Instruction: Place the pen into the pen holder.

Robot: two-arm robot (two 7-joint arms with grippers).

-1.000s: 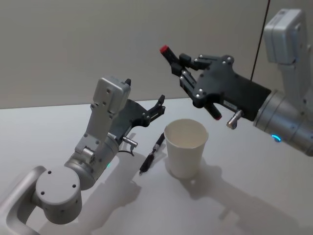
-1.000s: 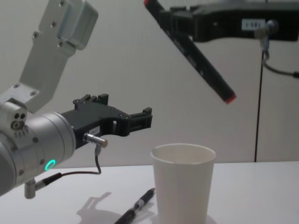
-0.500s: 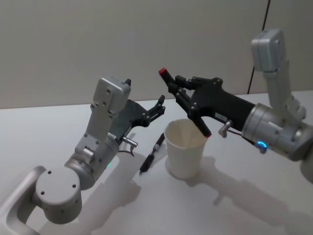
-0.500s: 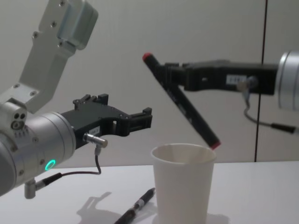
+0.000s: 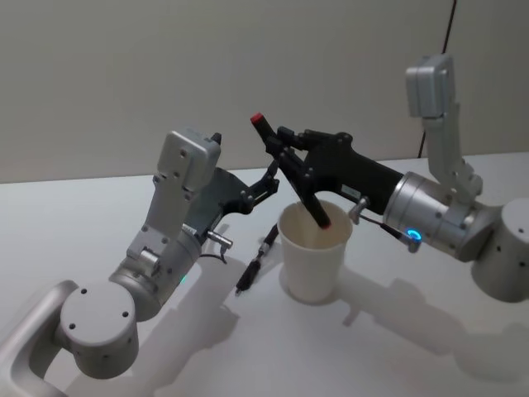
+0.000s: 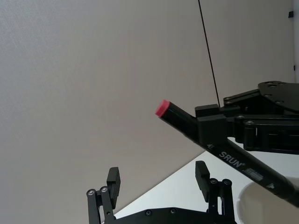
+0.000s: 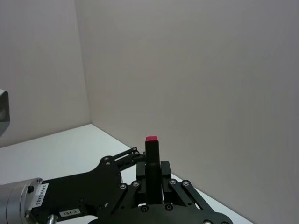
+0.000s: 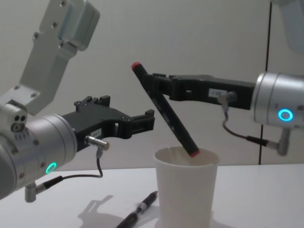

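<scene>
Item 1. Black marker pen with red ends [image 8: 175, 124]: centre of the chest view, steeply tilted. The upper red end leans toward the frame's left. The lower red end sits in the cup's mouth, about level with the rim; contact with the cup wall cannot be told.

Item 2. Plain white paper cup with rolled rim [image 8: 185, 192]: lower centre of the chest view, upright on the table, open end up.

Item 3. Right gripper [image 8: 159, 89]: enters from the right edge and reaches level toward centre, above the cup. Its black fingers are clamped on the marker's upper third. In the right wrist view the marker stands pinched between the two fingers.

Item 4. Left gripper [image 6: 158, 179]: left of centre in the head view, raised off the table and pointing toward the cup. Its fingers are spread wide with nothing between them, and it is apart from the marker and the cup.

Item 5. Thin black pen with silver band [image 5: 258, 260]: lies flat on the table just left of the cup in the head view, below the left gripper, untouched.

Item 6. White matte table [image 5: 430, 347]: takes up the lower half of the head view and bears the cup and the thin pen.

Item 7. Plain grey wall [image 5: 124, 74]: upper half of the head view, behind both arms.
</scene>
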